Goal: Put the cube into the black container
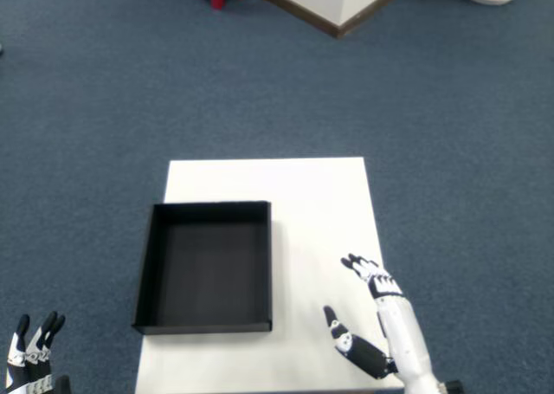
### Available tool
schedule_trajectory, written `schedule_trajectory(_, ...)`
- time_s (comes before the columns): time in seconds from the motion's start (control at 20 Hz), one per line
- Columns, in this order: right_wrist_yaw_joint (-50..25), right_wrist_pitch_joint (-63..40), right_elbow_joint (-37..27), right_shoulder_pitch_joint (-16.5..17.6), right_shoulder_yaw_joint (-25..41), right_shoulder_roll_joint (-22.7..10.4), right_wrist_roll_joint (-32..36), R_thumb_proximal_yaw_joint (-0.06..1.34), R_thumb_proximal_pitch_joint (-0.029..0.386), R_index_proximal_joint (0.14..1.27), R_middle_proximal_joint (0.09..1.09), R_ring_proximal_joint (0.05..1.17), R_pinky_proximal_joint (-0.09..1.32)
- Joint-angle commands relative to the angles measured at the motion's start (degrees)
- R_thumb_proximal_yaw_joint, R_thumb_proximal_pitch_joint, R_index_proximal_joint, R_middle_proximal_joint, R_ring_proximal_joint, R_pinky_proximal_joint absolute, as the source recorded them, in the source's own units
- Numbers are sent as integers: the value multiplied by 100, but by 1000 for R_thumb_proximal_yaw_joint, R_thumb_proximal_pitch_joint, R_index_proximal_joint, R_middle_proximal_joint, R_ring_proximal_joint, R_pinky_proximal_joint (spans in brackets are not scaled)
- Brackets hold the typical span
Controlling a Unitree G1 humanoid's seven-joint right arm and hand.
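No cube visible, so its weight and grip spot can't be judged. Right hand [374,316] spread, empty, over near-right tabletop [312,203], right of the black container [147,264].

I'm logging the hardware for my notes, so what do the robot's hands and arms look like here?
The right hand is white with black joints and black fingertips, on a slim white forearm. Its thumb is mostly black with white patches. The left hand, barely in view at the bottom corner, shows the same scheme: white fingers with black tips. No cables or markings are discernible.
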Motion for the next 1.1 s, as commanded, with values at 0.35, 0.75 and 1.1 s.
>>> schedule_trajectory(0.35,145,-481,-631,267,-305,189,1116,774,177,299,238,251,195)
schedule_trajectory(0.75,388,-2520,84,702,-170,-57,3035,677,232,391,358,366,318)
schedule_trajectory(1.1,592,-2892,1147,605,220,-272,4050,541,263,387,341,363,297)
